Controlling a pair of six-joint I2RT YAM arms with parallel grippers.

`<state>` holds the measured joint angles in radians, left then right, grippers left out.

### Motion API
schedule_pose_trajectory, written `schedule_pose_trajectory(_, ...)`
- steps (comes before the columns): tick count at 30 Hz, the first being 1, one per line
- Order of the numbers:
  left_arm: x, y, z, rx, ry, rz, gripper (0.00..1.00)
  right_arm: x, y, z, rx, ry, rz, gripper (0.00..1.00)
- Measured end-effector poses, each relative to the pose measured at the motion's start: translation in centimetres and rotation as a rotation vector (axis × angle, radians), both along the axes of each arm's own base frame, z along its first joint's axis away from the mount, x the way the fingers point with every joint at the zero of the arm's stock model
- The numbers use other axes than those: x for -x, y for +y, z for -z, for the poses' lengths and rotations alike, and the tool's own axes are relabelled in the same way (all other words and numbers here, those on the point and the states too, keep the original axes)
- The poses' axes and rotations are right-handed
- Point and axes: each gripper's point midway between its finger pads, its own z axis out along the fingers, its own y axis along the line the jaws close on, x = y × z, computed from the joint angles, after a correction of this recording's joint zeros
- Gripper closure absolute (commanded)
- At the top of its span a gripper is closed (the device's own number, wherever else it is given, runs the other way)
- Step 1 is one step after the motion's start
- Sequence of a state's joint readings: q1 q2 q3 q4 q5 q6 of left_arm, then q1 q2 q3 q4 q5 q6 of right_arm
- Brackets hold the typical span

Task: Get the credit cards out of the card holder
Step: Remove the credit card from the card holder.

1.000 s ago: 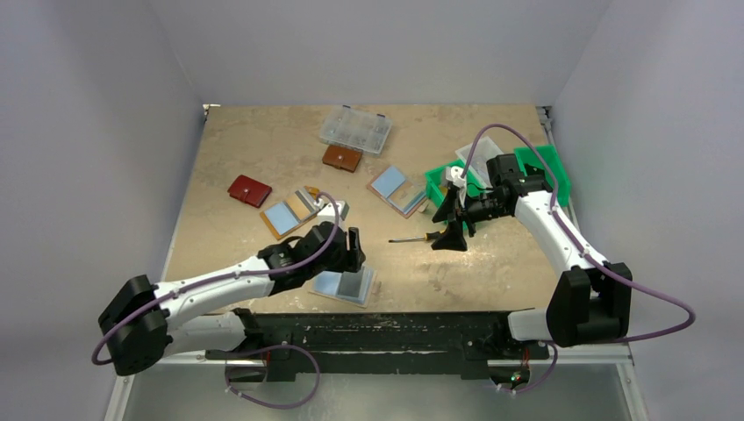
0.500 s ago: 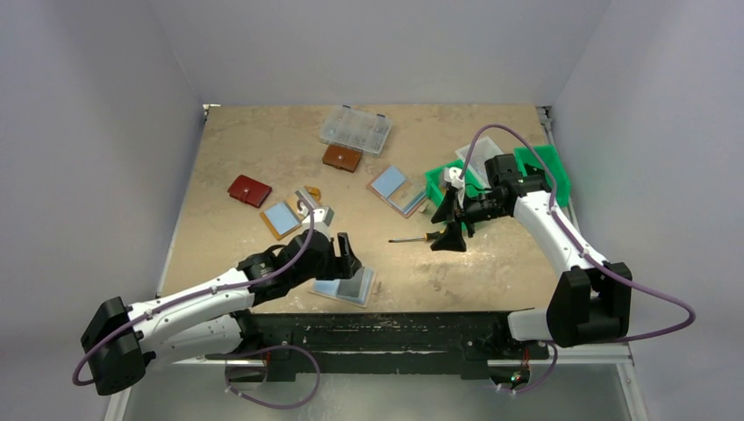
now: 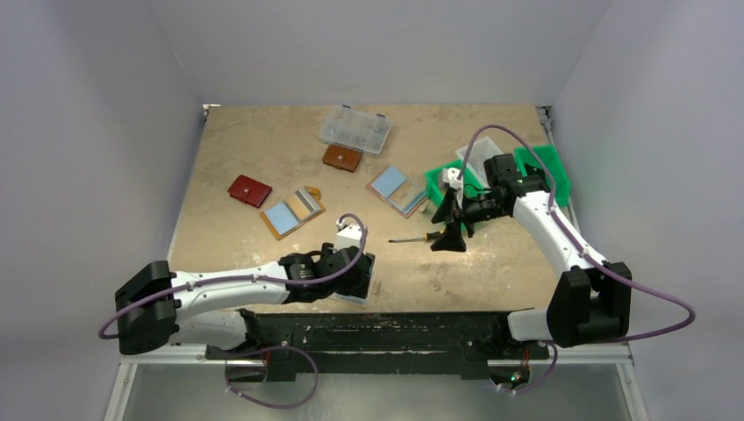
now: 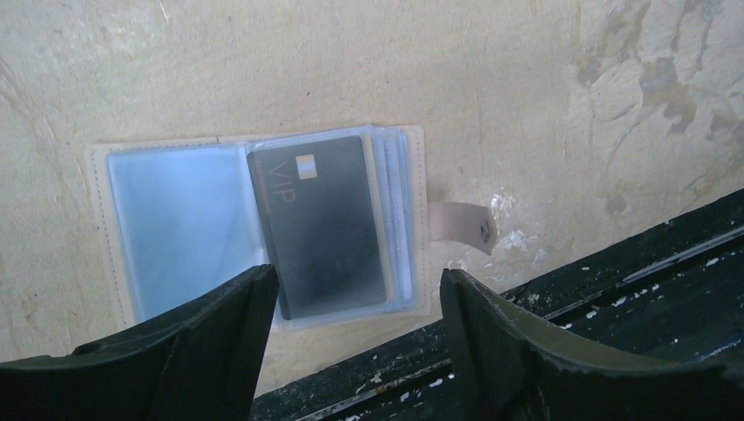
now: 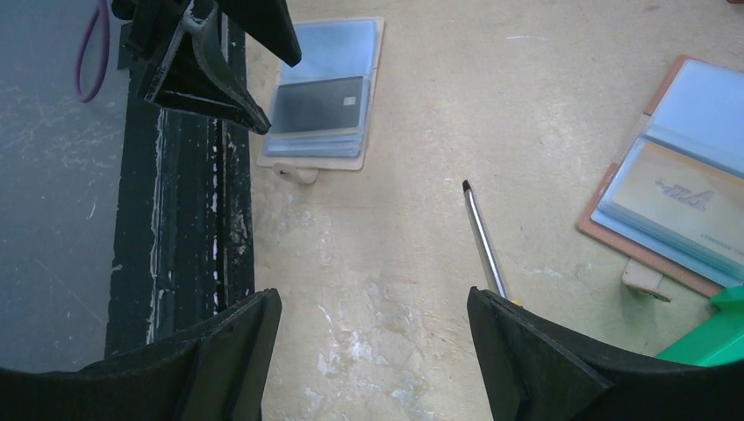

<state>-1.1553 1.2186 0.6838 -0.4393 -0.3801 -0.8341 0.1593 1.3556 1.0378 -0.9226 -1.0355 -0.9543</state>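
The tan card holder (image 4: 175, 224) lies open on the table by the front edge, with a pale blue pocket on the left and its snap tab (image 4: 461, 226) sticking out on the right. A dark grey "VIP" card (image 4: 320, 228) sits in the top clear sleeve, with more cards stacked under it. My left gripper (image 4: 357, 281) is open just above the holder, its fingers astride the card's near end. In the top view the left gripper (image 3: 351, 276) hides most of the holder (image 3: 361, 294). My right gripper (image 5: 373, 303) is open and empty over bare table; its view also shows the holder (image 5: 325, 96).
A screwdriver (image 3: 412, 238) lies in front of the right gripper (image 3: 452, 230). Two other open wallets (image 3: 291, 213) (image 3: 397, 190), a red wallet (image 3: 249, 190), a brown wallet (image 3: 341, 158), a clear box (image 3: 355, 129) and a green bin (image 3: 526, 171) sit farther back. A black rail (image 3: 395, 329) borders the front edge.
My left arm has come down over the open card holder, its gripper now covering it. The right arm has not moved.
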Motion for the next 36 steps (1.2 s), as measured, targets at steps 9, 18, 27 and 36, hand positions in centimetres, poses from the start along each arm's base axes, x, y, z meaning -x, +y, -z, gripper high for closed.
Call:
schedule_pose_trajectory(9,-1.4,-0.1,-0.9,-0.012,-0.09,-0.012,0.16,0.0,0.1,0.1,0.005,-0.001,-0.003,0.13)
schedule_pose_trajectory(18,-1.4,0.0,-0.5,0.027,-0.115,-0.006,0.14,0.0,0.1,0.8,0.025,0.014,-0.009,0.13)
schedule_pose_trajectory(27,-1.8,0.3,1.7,-0.09,-0.093,-0.013,0.22,0.1,0.3,1.3,0.034,0.031,-0.018,0.13)
schedule_pose_trajectory(36,-2.3,-0.3,3.2,-0.164,-0.076,-0.007,0.28,0.2,0.4,1.7,0.045,0.042,-0.026,0.13)
